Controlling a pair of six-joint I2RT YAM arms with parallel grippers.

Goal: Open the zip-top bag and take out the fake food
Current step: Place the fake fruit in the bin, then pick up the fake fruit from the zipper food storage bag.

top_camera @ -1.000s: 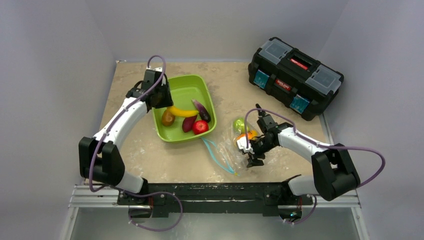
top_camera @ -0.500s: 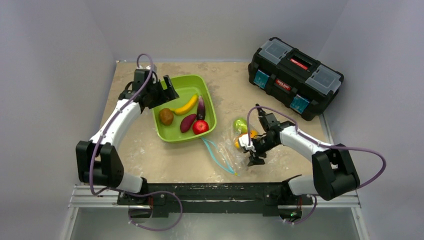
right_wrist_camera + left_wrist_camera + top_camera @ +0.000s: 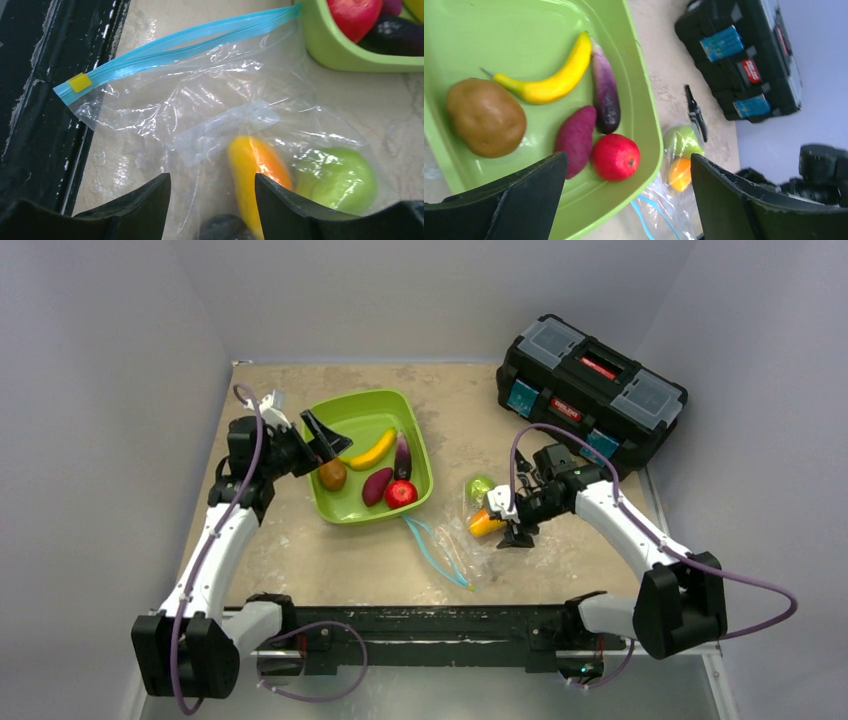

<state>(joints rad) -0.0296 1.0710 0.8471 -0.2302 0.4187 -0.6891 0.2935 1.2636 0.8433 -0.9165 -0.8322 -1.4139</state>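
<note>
The zip-top bag lies crumpled on the table near the front, its teal zipper strip parted. Inside it I see a green pear, an orange piece and a dark plum. My right gripper hovers open over the bag's far end, the orange piece just below its gap. A banana, eggplant, kiwi, a purple piece and an apple lie in the green tray. My left gripper hangs open and empty over the tray's left rim.
A black toolbox stands at the back right. Black-handled pliers lie on the table beyond the pear. Grey walls close in the table on the left, back and right. The black base rail runs along the near edge beside the bag.
My left gripper has opened, leaving the banana in the tray, and the arm has drawn back to the left. My right gripper has shifted slightly up and back over the bag.
</note>
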